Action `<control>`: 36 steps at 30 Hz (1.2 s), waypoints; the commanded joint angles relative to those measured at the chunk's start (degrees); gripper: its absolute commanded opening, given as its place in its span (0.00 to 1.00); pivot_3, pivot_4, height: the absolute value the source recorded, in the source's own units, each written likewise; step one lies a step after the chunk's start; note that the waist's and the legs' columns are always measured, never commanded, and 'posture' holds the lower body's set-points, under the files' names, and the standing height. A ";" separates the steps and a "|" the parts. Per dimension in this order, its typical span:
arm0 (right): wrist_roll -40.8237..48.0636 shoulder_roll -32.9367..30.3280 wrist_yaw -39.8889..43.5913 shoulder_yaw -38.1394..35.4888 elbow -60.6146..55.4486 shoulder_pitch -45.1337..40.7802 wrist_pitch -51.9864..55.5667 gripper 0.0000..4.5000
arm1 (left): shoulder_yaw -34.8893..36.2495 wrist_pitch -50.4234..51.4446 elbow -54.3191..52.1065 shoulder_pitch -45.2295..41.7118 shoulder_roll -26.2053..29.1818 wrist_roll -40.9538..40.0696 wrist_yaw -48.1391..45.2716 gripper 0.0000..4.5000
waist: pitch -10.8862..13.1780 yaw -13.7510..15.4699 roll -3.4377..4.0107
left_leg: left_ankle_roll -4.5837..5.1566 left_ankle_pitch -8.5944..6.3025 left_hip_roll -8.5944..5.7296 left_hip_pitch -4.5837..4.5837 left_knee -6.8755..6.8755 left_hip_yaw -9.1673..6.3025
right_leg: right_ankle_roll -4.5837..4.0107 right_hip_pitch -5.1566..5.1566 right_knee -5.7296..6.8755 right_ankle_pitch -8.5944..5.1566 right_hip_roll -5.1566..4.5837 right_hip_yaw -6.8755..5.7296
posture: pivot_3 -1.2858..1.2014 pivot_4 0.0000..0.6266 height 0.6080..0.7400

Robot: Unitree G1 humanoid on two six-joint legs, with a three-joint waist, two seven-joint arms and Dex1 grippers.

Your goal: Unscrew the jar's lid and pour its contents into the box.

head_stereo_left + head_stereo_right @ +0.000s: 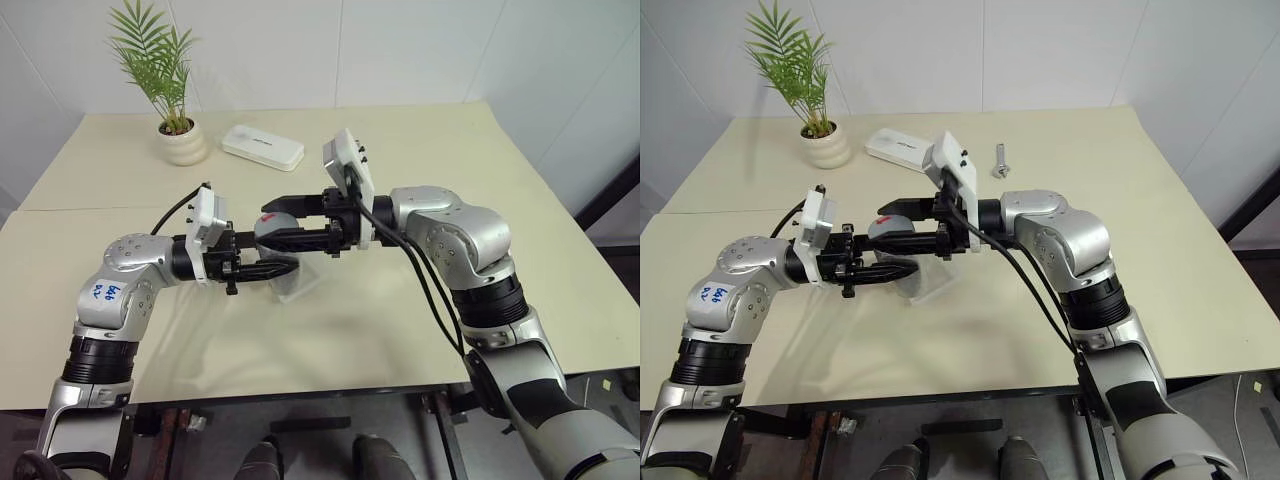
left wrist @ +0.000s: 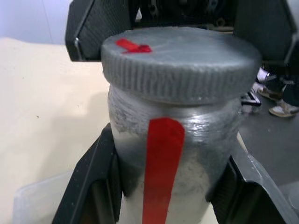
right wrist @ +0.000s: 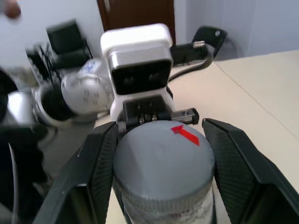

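Bright, even light from overhead fills the scene, and the cream worktop point(image 1: 420, 300) shows only soft, pale shadows beneath the two arms, darkest just beside the jar point(image 2: 163, 154). No harsh glare appears, only mild sheen on the silvery arm shells. In the left wrist view the jar is sharp while the floor behind it blurs. In the right wrist view the lid point(image 3: 163, 154) and the chairs point(image 3: 70, 42) beyond it are soft.

Cream table point(image 1: 420, 330), white wall point(image 1: 420, 50) behind, dark door point(image 3: 135, 14) & chairs point(image 3: 70, 44).
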 commanded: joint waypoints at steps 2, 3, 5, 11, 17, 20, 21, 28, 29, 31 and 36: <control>11.48 0.84 -4.91 -10.68 -6.72 -1.49 4.65 0.57 | 0.68 -0.23 -1.51 0.86 0.89 -0.49 -0.44 0.43 | 0.00 0.17 0.01 | 0.00 0.00 0.00 -0.01 -0.02 -0.01 | 0.00 0.00 -0.03 0.00 -0.01 -0.01 | 0.52 0.24 1.00; 11.28 0.01 -5.41 -10.85 -7.74 -0.73 4.45 0.57 | 0.80 -0.19 -1.49 0.98 0.98 -0.53 -0.45 0.43 | 0.00 0.19 0.01 | 0.00 0.00 0.00 -0.01 -0.03 -0.01 | 0.00 0.00 -0.04 0.00 -0.01 -0.01 | 0.52 0.24 1.00; 10.45 -1.23 -7.42 -11.24 -9.06 0.49 4.11 0.57 | 0.96 -0.20 -1.44 1.16 1.15 -0.53 -0.52 0.43 | 0.00 0.19 0.01 | 0.00 0.00 -0.01 -0.01 -0.02 0.00 | 0.00 0.00 -0.05 0.00 -0.02 -0.01 | 0.52 0.24 1.00; -1.45 -10.88 -6.34 -7.97 -8.91 10.03 -6.85 0.57 | 1.69 -0.28 -0.81 1.45 1.91 -0.55 -0.44 0.43 | 0.00 0.23 0.00 | 0.00 0.00 -0.03 0.00 -0.01 0.02 | 0.00 0.01 -0.07 0.00 -0.01 0.00 | 0.52 0.24 1.00; -15.75 -13.96 -4.91 -6.30 8.93 22.90 -31.19 0.57 | 2.68 0.94 1.47 0.25 3.00 -1.45 -0.97 0.43 | -0.01 0.09 -0.03 | 0.02 -0.01 -0.03 0.02 -0.04 0.10 | 0.01 0.04 -0.15 0.00 -0.01 0.04 | 0.52 0.24 1.00; -19.37 -12.19 -6.54 -6.64 18.72 24.02 -39.63 0.57 | 2.94 1.34 3.10 -1.44 2.57 -1.60 -0.48 0.43 | 0.02 -0.10 -0.03 | 0.02 -0.01 -0.04 0.02 0.01 0.14 | 0.01 0.04 -0.10 0.00 -0.01 0.08 | 0.52 0.24 1.00; -20.07 -11.78 -6.79 -6.82 20.91 23.84 -41.54 0.57 | 2.96 1.48 3.48 -1.79 2.50 -1.66 -0.46 0.43 | 0.02 -0.24 -0.02 | 0.03 0.00 -0.04 0.02 0.03 0.13 | 0.01 0.03 -0.06 0.00 -0.01 0.09 | 0.52 0.24 1.00; -16.57 -9.95 -7.77 -11.85 30.27 21.65 -40.57 0.65 | 4.30 4.44 4.55 -4.86 1.47 -4.20 0.58 0.43 | 0.02 -0.09 -0.02 | 0.01 0.01 -0.03 0.05 0.05 0.12 | 0.02 0.04 0.01 0.01 0.01 0.11 | 0.52 0.24 1.00; -17.07 -10.11 -7.93 -11.90 29.56 21.61 -41.69 0.73 | 4.40 4.37 5.02 -5.22 1.40 -4.06 0.79 0.43 | 0.02 -0.01 -0.02 | 0.01 0.01 -0.03 0.05 0.05 0.12 | 0.02 0.04 0.00 0.01 0.01 0.11 | 0.52 0.24 1.00; -17.04 -11.02 -7.06 -11.83 25.61 22.22 -41.37 0.85 | 4.47 3.49 6.44 -5.79 1.71 -2.77 1.48 0.43 | 0.02 -0.03 -0.02 | 0.01 0.01 -0.03 0.04 0.07 0.11 | 0.02 0.04 0.00 0.01 0.01 0.10 | 0.52 0.24 1.00; -12.04 -14.66 -4.07 -11.39 8.38 24.69 -30.88 1.00 | 2.71 0.99 12.47 -9.05 3.20 3.86 5.32 0.43 | 0.02 0.10 -0.01 | 0.01 0.01 -0.03 0.05 0.07 0.10 | 0.03 0.04 0.03 0.01 0.01 0.10 | 0.52 0.24 1.00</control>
